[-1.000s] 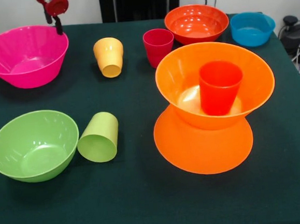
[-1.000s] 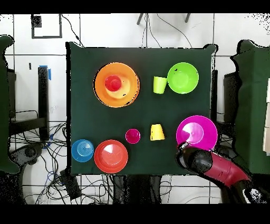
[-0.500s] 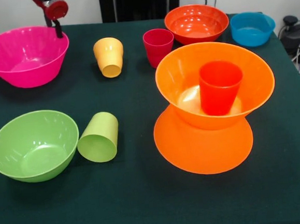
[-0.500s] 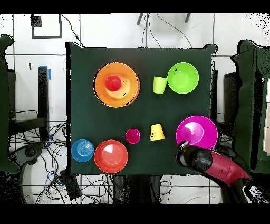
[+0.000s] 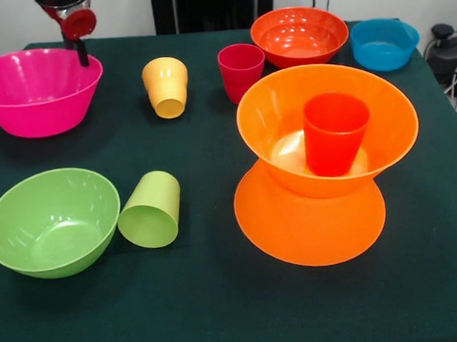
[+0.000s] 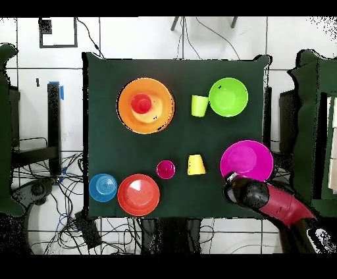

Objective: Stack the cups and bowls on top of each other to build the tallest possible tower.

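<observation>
Gripping the far rim of the large flared glossy pink plastic bowl (image 5: 35,91), the gripper (image 5: 81,49) is seen holding it slightly tilted at the table's (image 5: 224,314) corner. An hourglass tower (image 5: 323,163) is formed by two large orange bowls with a red-orange cup (image 5: 336,133) inside. Between them, a yellow-orange cup (image 5: 166,86) and magenta-red cup (image 5: 241,71) are found; a lime green bowl (image 5: 50,222) touches a tipped lime green cup (image 5: 151,209).

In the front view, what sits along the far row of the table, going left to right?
Large flared pink plastic bowl → yellow-orange tapered cup → magenta-red cup → round red-orange bowl → small blue bowl.
</observation>
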Robot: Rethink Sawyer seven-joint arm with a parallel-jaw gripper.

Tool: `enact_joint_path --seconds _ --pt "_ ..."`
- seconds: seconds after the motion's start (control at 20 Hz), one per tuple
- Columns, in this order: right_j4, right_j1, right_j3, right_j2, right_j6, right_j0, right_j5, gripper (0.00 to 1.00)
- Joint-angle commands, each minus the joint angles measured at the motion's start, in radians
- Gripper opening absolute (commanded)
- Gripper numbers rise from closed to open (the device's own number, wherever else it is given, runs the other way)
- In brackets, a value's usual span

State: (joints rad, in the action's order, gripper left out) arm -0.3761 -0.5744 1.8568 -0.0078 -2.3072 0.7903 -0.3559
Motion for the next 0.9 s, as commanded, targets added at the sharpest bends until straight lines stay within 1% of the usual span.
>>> enact_joint_path --seconds 0.05,0.4,0.8,0.9 --pt "-0.03 0.02 -0.092 0.169 0.142 -0.002 -0.076 1.0" --pt "-0.047 0.011 -0.065 0.178 0.132 0.008 -0.077 1.0" --pt "-0.04 0.016 -0.079 0.188 0.136 0.015 -0.102 1.0" --pt "-0.035 0.015 -0.087 0.193 0.14 0.017 -0.121 1.0"
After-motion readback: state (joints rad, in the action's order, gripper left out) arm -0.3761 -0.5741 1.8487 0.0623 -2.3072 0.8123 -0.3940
